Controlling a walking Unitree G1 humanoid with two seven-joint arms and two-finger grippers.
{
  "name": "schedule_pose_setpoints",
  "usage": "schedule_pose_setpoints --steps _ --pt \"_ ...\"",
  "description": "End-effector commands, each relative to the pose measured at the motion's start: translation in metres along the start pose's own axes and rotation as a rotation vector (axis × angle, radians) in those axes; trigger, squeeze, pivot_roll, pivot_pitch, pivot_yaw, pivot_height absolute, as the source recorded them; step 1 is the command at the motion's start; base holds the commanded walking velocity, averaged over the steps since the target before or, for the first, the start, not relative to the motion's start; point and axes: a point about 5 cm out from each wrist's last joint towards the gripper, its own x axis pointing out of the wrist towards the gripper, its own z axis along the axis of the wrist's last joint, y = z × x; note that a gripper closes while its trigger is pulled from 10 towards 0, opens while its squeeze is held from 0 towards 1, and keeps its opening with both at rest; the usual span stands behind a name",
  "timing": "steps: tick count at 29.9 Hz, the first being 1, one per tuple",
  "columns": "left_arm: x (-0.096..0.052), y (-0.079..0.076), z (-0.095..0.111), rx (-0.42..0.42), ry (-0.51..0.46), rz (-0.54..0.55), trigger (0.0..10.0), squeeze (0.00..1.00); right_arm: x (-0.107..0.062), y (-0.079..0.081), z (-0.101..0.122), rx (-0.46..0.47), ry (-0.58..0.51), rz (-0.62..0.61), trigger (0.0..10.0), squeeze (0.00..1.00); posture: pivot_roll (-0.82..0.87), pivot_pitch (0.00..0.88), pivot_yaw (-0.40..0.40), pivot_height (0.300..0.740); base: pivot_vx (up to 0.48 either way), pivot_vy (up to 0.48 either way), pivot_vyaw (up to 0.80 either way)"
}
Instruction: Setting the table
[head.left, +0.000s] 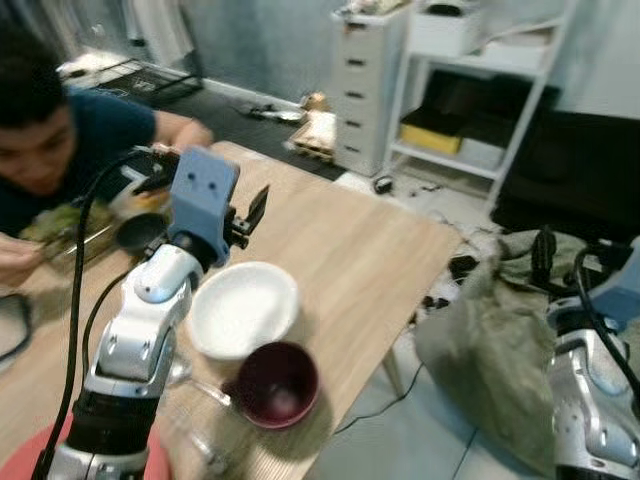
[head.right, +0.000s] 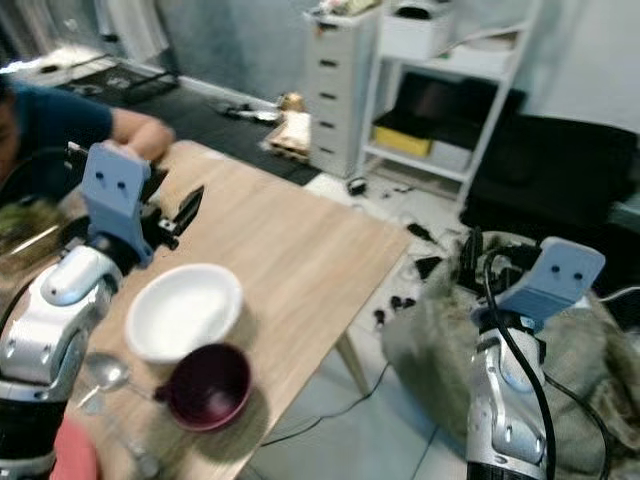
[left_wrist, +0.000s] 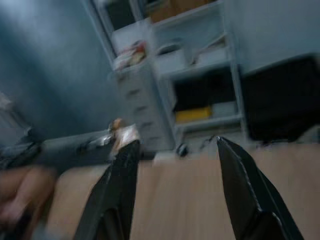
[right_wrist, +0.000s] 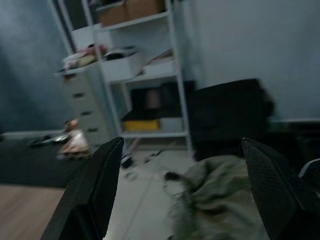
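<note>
Left gripper (left_wrist: 172, 192) released, long black fingers spread apart, nothing between them, raised over the wooden table (head.left: 350, 250). Right gripper (right_wrist: 185, 192) likewise splayed wide, out past the table's right edge above a crumpled olive cloth (head.left: 490, 340). Near the table's front edge, a glossy maroon bowl (head.left: 277, 383), round and deep, touching a smooth white bowl (head.left: 243, 307) just behind. Beside the maroon one, a metal spoon (head.right: 108, 374). At the far left edge, a person's arm (head.left: 180, 128).
</note>
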Motion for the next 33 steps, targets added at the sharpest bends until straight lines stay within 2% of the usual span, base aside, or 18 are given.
schedule_pose_setpoints --steps 1,6,12,33 --pt "-0.004 0.006 -0.007 -0.011 0.026 0.003 10.0 0.00 -0.005 0.002 -0.005 0.009 0.023 -0.001 10.0 0.00 -0.08 0.000 0.172 0.740 0.000 0.000 -0.78" --pt "0.001 -0.004 -0.001 -0.063 0.000 -0.033 10.0 0.00 -0.006 0.001 -0.007 0.007 0.028 -0.006 10.0 0.00 -0.08 0.000 0.174 0.740 0.000 0.000 -0.78" --pt "0.005 -0.022 -0.001 -0.106 -0.014 -0.082 10.0 0.00 -0.005 0.001 -0.006 0.000 0.028 -0.009 10.0 0.00 -0.09 0.000 0.170 0.740 0.000 0.000 -0.78" --pt "0.007 -0.029 -0.002 -0.129 -0.010 -0.099 10.0 0.00 -0.004 -0.004 -0.002 -0.029 0.022 -0.018 10.0 0.00 -0.10 0.000 0.169 0.740 0.000 0.000 -0.78"
